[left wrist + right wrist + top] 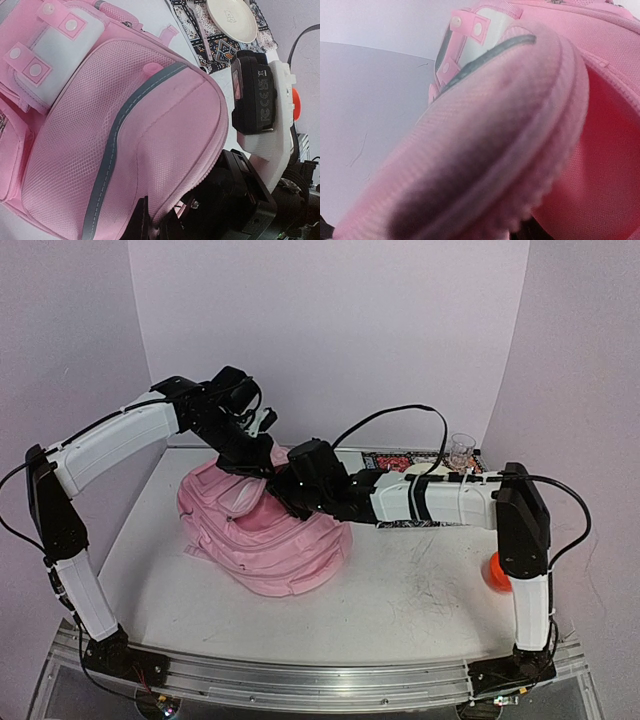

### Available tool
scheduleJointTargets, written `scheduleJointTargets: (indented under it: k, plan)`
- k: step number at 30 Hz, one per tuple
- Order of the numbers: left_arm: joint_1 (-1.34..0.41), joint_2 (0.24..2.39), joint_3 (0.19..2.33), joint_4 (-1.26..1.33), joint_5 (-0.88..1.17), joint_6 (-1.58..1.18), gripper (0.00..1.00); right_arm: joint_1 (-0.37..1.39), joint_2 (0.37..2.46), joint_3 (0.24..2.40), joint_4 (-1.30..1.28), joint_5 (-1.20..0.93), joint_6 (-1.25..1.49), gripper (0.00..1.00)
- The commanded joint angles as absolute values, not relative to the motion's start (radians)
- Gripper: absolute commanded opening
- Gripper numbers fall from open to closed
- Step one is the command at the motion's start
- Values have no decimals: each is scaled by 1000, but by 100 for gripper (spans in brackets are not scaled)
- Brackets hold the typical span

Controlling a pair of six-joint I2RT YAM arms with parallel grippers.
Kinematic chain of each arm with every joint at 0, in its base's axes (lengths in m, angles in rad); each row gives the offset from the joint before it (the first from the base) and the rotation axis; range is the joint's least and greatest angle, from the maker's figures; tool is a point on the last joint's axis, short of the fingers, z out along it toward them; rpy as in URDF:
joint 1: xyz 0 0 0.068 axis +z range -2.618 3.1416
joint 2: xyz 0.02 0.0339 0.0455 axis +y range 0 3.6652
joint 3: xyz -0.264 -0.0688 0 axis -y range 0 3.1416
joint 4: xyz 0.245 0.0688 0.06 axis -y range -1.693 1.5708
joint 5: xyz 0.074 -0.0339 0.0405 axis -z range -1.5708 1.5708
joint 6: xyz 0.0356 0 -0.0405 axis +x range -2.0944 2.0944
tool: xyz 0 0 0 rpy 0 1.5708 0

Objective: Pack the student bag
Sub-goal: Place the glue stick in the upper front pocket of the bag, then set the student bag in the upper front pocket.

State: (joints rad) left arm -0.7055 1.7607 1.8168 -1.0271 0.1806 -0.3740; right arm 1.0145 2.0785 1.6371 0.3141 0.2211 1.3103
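The table (400,590) carries the bag (270,540), which lies slumped left of centre with its mouth facing up. The left gripper (152,227) is clenched on the rim of the flap (485,150) and holds it up. The right gripper (290,488) is at the mouth under that flap, and I cannot tell whether its jaws are apart or closed, or whether it holds anything. Behind lies a mat (220,47) with a plate (231,19), beside a glass (461,450), and an orange thing (496,573) sits by the right arm. The pinch looks shallow, so soft fabric could slip out and drop the flap onto the right gripper. If that gripper snags the lining while pulling back, it could drag the bag and tear it from the left grip.
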Motion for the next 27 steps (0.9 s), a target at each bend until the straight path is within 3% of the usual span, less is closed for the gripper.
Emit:
scheduleJointTargets:
  k: [1,5,16,20,27]
  plan:
    - [-701,1706,1830,-925,221,-393,0,1011,2019,1630,322,211,1257,43]
    - [-680,1700,1830,-925,218,-394,6,1015,1966,1574,317,211,1203,43]
    - [-591,1657,1806,-924,224,-366,49,1058,1756,1392,260,281,990,46]
    - [-538,1631,1753,-924,222,-364,56,1095,1697,1349,206,342,936,46]
    - [-434,1561,1565,-901,239,-388,59,1201,1694,1409,112,448,840,48]
